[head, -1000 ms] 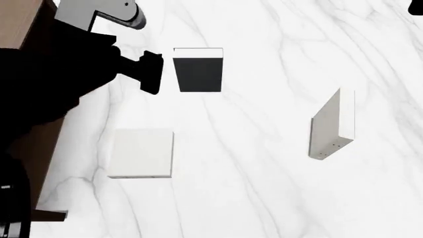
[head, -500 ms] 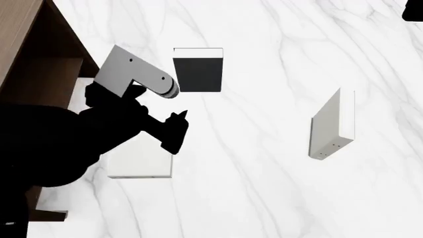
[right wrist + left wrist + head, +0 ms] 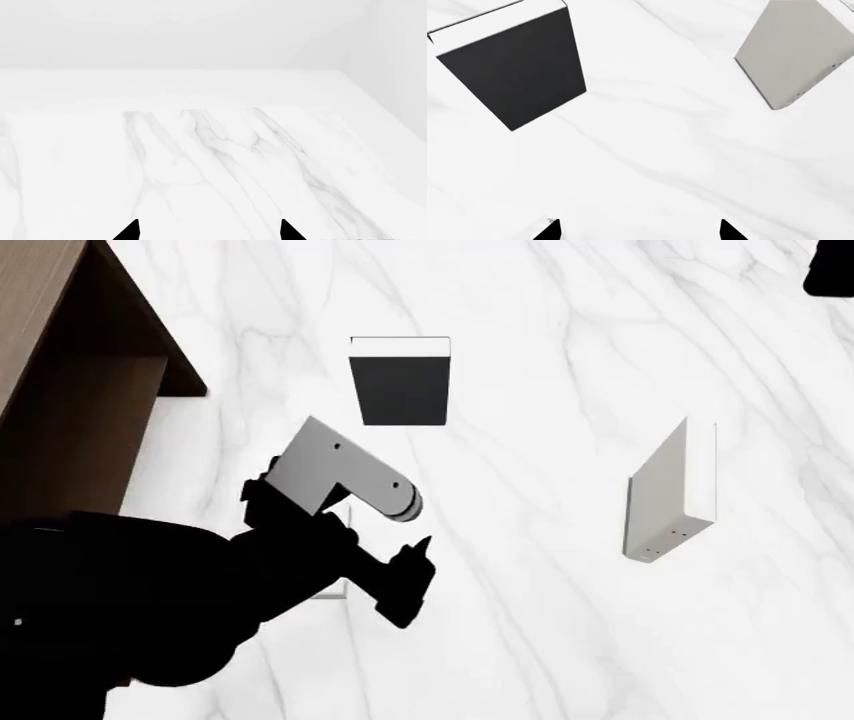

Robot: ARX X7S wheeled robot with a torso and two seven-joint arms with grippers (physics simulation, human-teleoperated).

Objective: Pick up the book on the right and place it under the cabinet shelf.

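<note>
Marble table: left gripper now nearer.

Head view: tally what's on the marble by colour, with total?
Black: 1, the black book.
Light grey to white: 2, the book, lying mostly hidden under the left arm, and the upright slab.
Dark brown: 1, the cabinet.
Total: 4.
</note>
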